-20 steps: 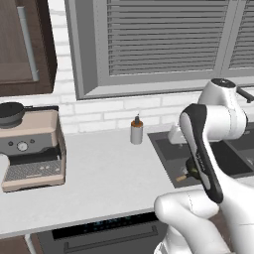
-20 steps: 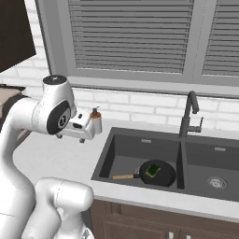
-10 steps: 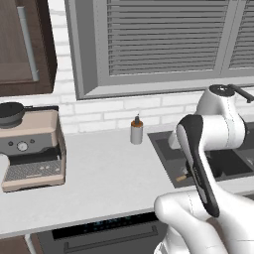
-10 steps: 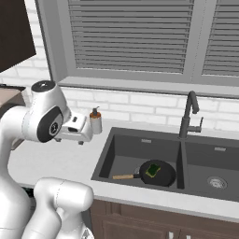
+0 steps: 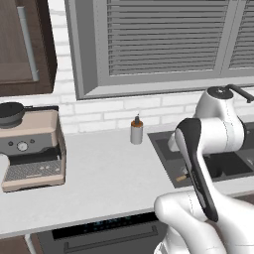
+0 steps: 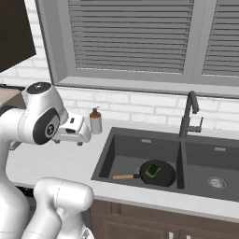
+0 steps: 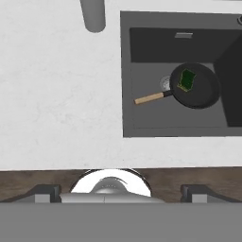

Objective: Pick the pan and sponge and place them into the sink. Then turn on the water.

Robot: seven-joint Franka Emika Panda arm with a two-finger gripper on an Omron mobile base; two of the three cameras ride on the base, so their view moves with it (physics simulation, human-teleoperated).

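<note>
Black pan [image 6: 157,173] — wooden handle, green sponge [image 6: 152,171] inside — lies in the sink [image 6: 140,144]; jaws' state cannot be told.

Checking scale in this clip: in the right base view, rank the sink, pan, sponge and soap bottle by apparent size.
Largest to smallest:
1. sink
2. pan
3. soap bottle
4. sponge

The bottle stands farther back, so its true size against the pan is unsure.
</note>
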